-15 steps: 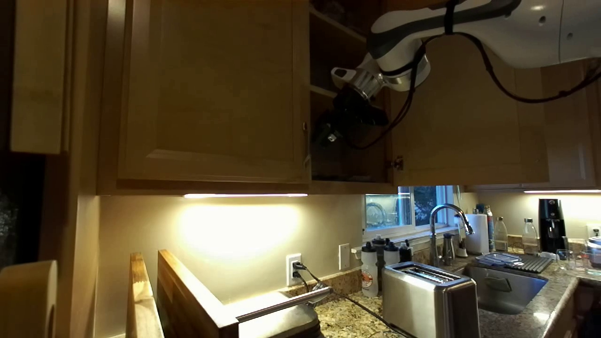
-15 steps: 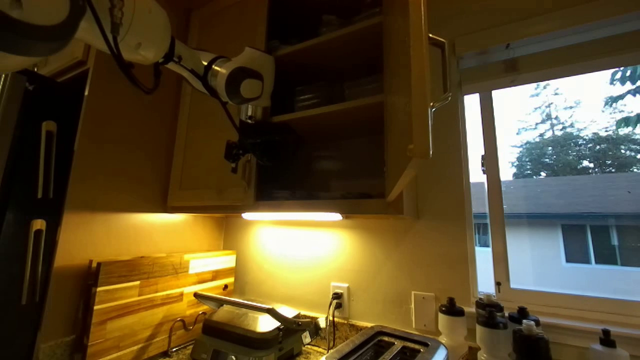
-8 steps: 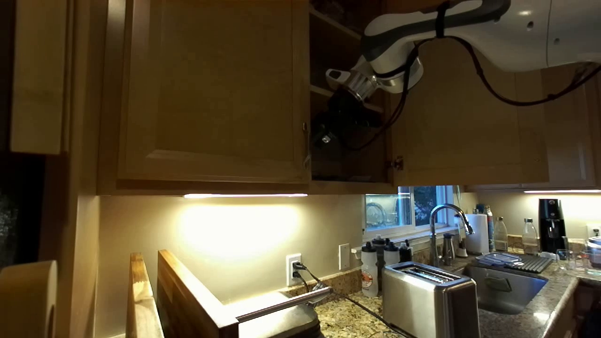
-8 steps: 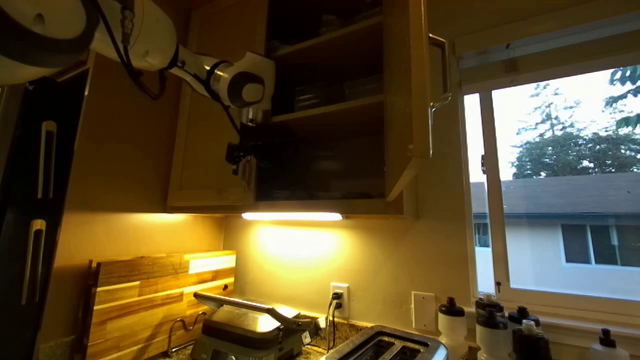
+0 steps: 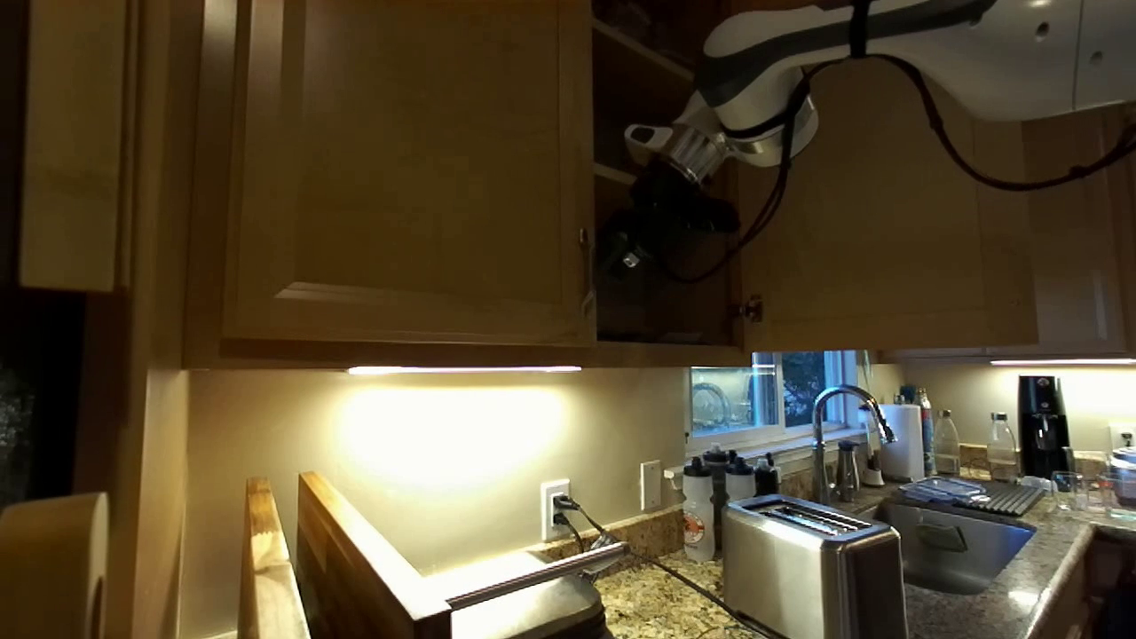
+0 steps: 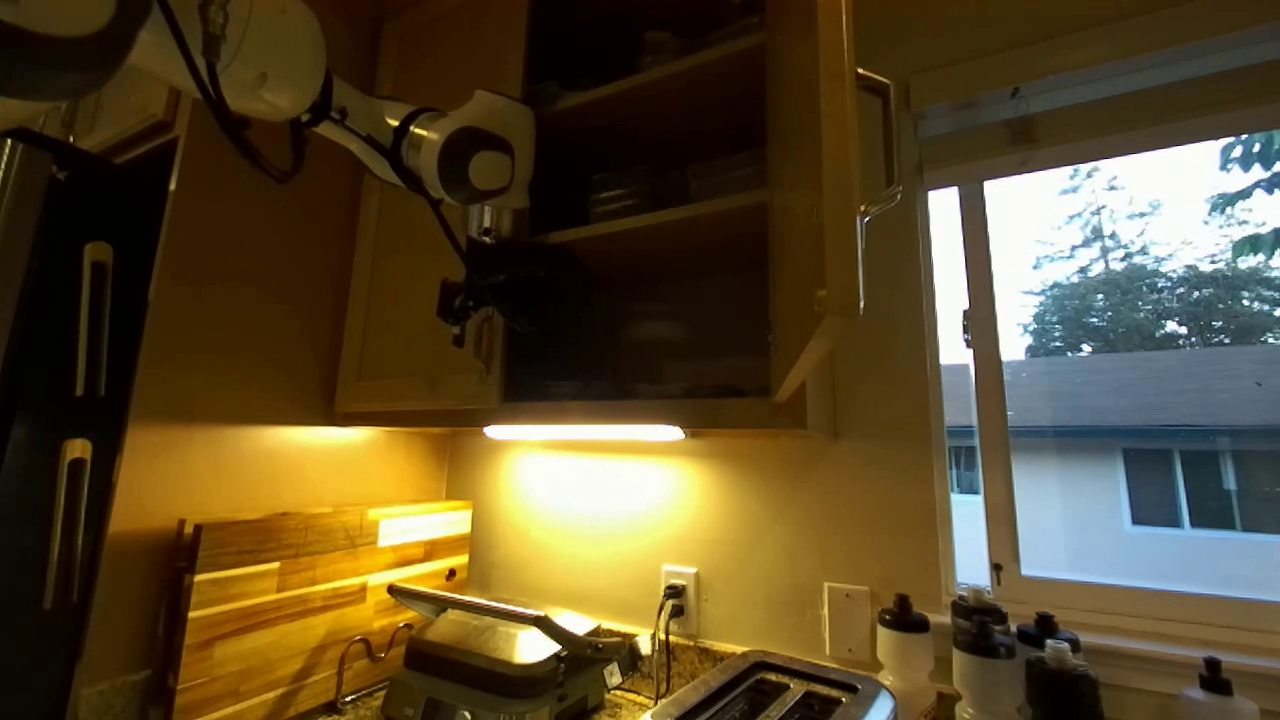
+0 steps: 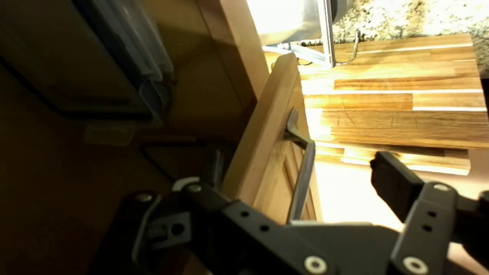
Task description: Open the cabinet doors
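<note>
Cabinet doors [image 5: 408, 195] of light tan panelled wood: one is standing wide, well apart from your black gripper [image 7: 301, 175]; the other's edge and slim metal bar handle [image 7: 303, 181] are lying between the spread, unclamped jaws. You're likely opening this one, needing an outward sweep next.

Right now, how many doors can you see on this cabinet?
2: the wide-open door by the window, and the ajar door, its edge between the gripper's fingers. Any higher would be out of view.
</note>
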Controlling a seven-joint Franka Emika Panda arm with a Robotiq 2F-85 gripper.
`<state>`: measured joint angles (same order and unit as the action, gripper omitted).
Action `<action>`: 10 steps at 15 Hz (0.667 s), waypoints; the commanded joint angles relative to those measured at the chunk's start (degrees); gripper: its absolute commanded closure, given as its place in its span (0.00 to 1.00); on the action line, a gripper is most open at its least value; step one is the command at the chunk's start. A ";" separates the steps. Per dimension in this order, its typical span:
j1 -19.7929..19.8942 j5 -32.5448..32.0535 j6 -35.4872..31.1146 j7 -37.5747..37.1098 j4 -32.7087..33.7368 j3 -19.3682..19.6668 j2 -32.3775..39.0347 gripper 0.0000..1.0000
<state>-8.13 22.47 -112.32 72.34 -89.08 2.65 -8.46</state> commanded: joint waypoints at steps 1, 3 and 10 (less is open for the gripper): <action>1.33 -3.45 2.13 -4.41 -9.59 -1.76 -9.66 0.00; 0.96 -3.79 3.72 -5.20 -12.04 -1.56 -12.81 0.00; 0.66 -4.89 4.06 -6.21 -14.15 -0.55 -15.48 0.00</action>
<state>-7.87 18.99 -106.73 67.54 -101.61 1.86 -23.25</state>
